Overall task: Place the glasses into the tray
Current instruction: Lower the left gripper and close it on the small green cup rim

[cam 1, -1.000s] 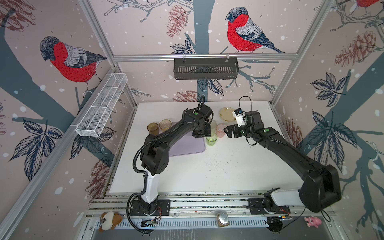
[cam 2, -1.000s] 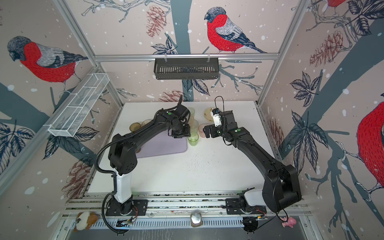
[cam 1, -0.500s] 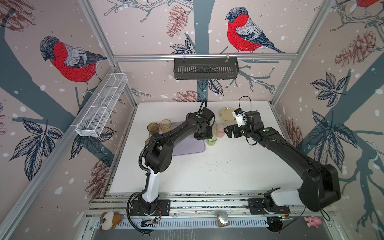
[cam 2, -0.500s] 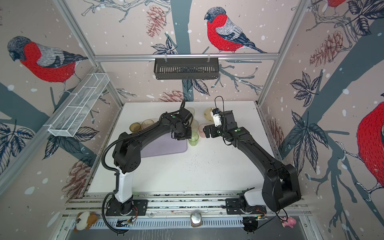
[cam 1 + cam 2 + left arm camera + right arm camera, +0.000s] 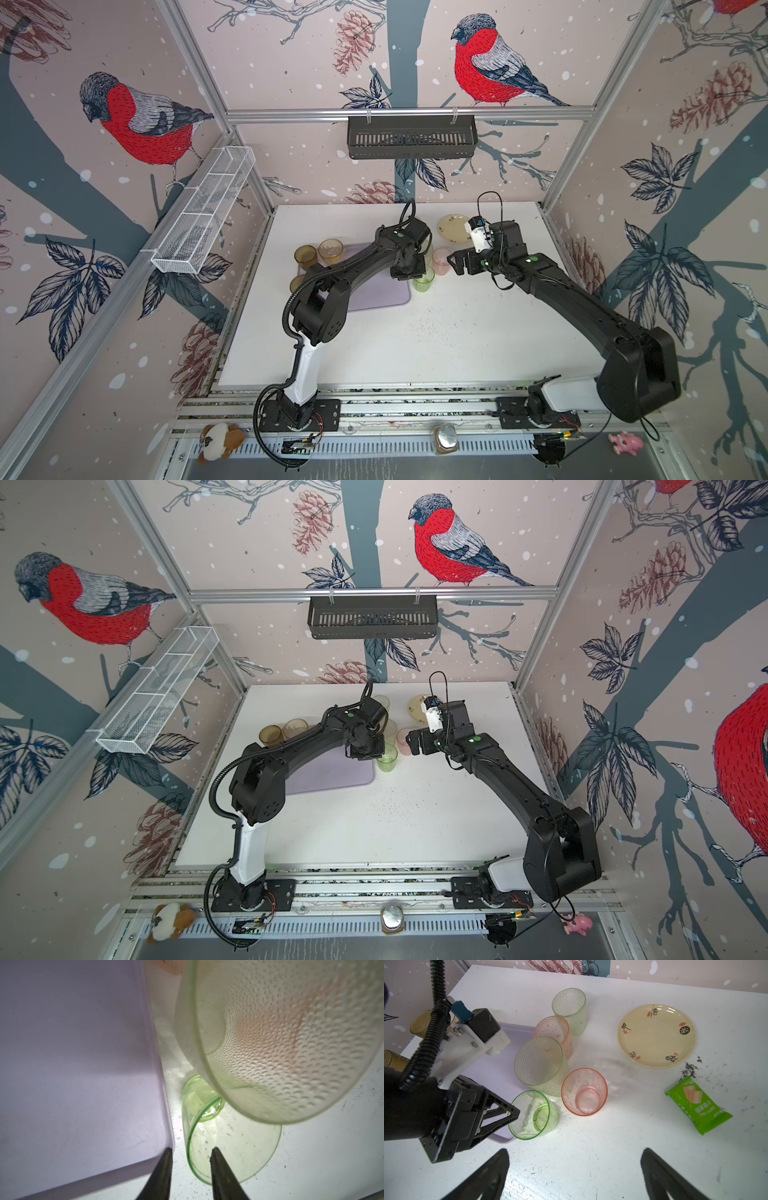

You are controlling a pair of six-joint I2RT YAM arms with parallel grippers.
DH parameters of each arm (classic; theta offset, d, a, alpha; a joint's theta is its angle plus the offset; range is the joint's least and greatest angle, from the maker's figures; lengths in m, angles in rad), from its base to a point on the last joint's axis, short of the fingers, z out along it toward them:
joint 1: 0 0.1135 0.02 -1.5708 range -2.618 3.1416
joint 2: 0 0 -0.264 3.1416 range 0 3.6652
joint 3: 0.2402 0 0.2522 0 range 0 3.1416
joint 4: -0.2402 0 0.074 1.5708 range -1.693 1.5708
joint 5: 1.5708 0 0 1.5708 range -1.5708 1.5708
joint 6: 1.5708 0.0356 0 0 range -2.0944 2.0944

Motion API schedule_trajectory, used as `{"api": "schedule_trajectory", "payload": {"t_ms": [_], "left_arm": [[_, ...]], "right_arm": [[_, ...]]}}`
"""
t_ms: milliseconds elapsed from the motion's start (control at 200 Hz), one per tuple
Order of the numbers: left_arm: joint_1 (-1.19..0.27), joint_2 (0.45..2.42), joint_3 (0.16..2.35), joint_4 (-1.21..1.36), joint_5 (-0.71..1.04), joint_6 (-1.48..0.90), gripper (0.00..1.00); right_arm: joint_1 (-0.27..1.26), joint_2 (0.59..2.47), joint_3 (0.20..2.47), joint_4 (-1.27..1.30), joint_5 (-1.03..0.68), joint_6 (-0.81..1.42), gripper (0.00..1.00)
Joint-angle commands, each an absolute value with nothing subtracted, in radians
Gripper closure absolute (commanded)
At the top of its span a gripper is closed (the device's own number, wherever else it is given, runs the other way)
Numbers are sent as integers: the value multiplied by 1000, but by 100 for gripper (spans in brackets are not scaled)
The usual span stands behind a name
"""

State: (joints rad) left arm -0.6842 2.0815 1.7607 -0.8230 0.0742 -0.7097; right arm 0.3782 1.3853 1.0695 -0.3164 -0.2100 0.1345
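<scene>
1. step in hand: the grasp on the green glass (image 5: 239, 1147). the left gripper (image 5: 191, 1150) sits astride its wall, with one finger inside the glass and the other outside, between the glass and the tray (image 5: 72, 1064). the jaws are narrow, but a sliver of gap shows on each side of the wall, so i judge the pinch not yet made.
2. the green glass stands upright on the table (image 5: 612, 1147), just beside the tray's edge near a corner, not in it. the stretch of tray in the left wrist view is bare.
3. the right gripper (image 5: 575, 1167) hovers over the table near the low pink glass (image 5: 584, 1092), jaws wide and holding nothing.
4. the next move calls for closing on the thin wall, lifting enough to clear the low rim, then a short sideways carry. the dimpled clear glass (image 5: 539, 1064) stands right against the green one and could be knocked.
5. only the left wrist view shows the fingers straddling the rim; in both top views the wrist hides this.
6. only the right wrist view shows a green snack packet (image 5: 697, 1105) beside the plate (image 5: 656, 1035). a top view shows the brown glasses (image 5: 305, 255) best, at the tray's far side.
</scene>
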Motion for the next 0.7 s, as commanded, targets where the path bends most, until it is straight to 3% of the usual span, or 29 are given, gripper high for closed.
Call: {"api": "schedule_trajectory", "payload": {"t_ms": [0,695], "left_arm": [[-690,2085,1760,-819,58,-727,68],[-692,2092,1758,-834,48,-721,79]], "right_arm": [[379,1387,1080,-321,-221,142,0],[379,1393,1091,-328,-226,144,0]]}}
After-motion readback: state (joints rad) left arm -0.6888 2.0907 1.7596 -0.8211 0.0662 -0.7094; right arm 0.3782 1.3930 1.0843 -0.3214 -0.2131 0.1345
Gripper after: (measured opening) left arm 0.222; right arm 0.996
